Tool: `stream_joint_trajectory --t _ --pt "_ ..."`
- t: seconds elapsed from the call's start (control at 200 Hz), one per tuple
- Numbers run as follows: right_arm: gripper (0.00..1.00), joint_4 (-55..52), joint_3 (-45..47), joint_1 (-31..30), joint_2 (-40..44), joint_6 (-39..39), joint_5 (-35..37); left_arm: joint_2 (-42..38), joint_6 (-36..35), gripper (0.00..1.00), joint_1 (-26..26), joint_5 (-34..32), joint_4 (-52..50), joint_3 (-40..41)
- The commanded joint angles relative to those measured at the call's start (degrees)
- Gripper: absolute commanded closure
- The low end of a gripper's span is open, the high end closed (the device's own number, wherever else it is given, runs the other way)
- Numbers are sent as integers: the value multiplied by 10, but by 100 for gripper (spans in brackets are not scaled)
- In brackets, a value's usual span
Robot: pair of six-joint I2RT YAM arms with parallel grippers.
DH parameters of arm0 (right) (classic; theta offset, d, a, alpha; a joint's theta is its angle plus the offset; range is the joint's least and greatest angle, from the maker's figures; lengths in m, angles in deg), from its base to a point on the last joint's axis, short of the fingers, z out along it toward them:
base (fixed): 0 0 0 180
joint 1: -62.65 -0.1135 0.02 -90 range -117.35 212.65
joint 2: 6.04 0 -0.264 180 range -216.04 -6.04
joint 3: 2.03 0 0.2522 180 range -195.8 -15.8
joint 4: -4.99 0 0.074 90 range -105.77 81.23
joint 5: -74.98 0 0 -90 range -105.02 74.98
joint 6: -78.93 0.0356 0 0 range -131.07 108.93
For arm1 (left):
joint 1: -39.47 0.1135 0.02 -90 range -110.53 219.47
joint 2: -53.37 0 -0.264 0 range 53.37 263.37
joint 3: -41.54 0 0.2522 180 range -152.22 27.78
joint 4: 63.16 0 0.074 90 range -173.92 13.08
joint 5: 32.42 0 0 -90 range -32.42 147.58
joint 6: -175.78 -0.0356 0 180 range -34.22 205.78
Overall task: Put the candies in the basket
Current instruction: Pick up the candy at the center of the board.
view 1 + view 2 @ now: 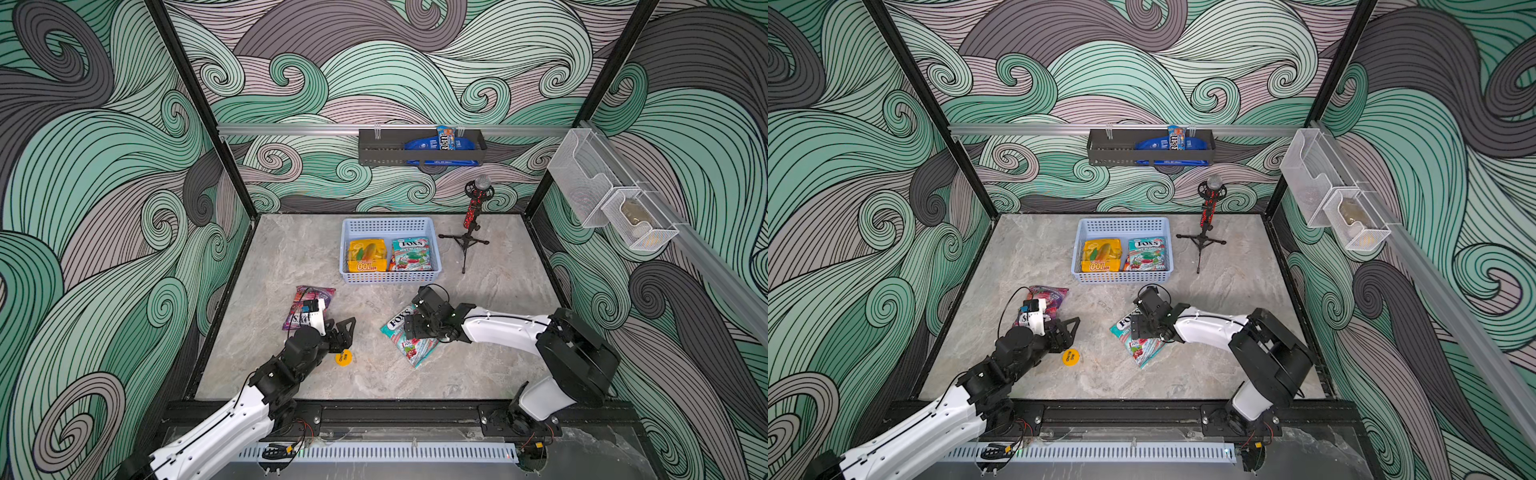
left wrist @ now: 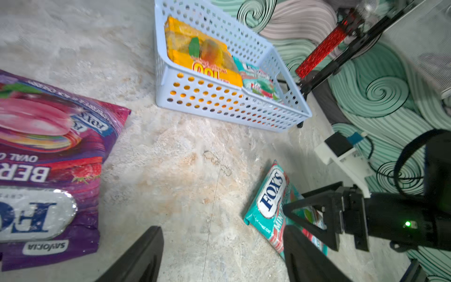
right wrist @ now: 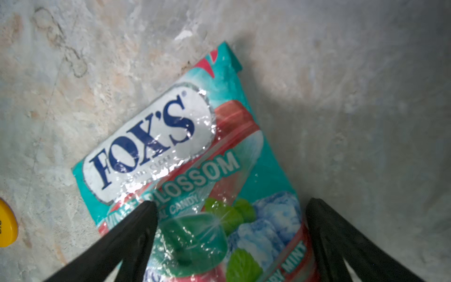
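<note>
Now, your right gripper (image 3: 233,200) straddles the teal mint bag (image 3: 151,136), jaws apart; a shallow pinch could slip. Your left gripper (image 2: 223,227) gapes, empty.

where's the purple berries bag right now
The purple bag lies on the table's left side in both top views, beside the left gripper, near the basket.

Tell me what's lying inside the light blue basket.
The basket holds a yellow "100" bag beside a teal FOX'S bag. An orange edge peeks out between them; the rest of it is covered, so I cannot identify it.
</note>
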Motion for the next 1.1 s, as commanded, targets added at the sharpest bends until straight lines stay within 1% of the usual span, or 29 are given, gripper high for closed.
stream_joint_trajectory --t 0.0,0.015,0.055,0.085,0.11,0.17,0.19,0.225,0.34,0.37,0.465,0.565,0.64,0.841,0.971,1.096 --pt "20 -27 2 -24 -29 38 -9 -57 -9 19 2 -33 -8 14" --pt "24 -27 2 -26 -30 42 -6 -63 -9 19 2 -34 -10 16" --pt "29 -27 0 -31 -37 54 1 -74 -9 18 2 -34 -12 19" --pt "31 -27 -2 -34 -41 61 5 -79 -9 18 2 -34 -14 20" --pt "36 -27 -4 -35 -43 65 7 -80 -9 18 2 -34 -15 19" --pt "39 -28 -10 -38 -47 73 9 -76 -9 18 2 -37 -17 18" --pt "43 -27 -12 -38 -47 74 9 -73 -9 18 2 -37 -17 17" --pt "46 -28 -14 -38 -43 78 9 -65 -8 17 2 -38 -16 15" --pt "72 -29 -27 -38 -22 87 7 -28 -9 17 2 -39 -9 7" --pt "75 -28 -29 -38 -15 90 8 -17 -9 17 2 -39 -8 4" --pt "88 -27 -36 -38 4 93 13 15 -10 17 2 -39 -6 -5" --pt "96 -28 -42 -38 21 91 21 38 -9 17 2 -36 -4 -12" --pt "100 -28 -43 -38 37 88 29 44 -9 17 2 -36 -2 -12" --pt "100 -43 -66 -30 102 78 53 25 -9 17 2 -39 0 -6" --pt "99 -68 -119 9 124 62 39 2 -8 17 2 -42 0 2" --pt "100 -82 -191 51 112 41 25 -15 -7 17 2 -43 -2 6"
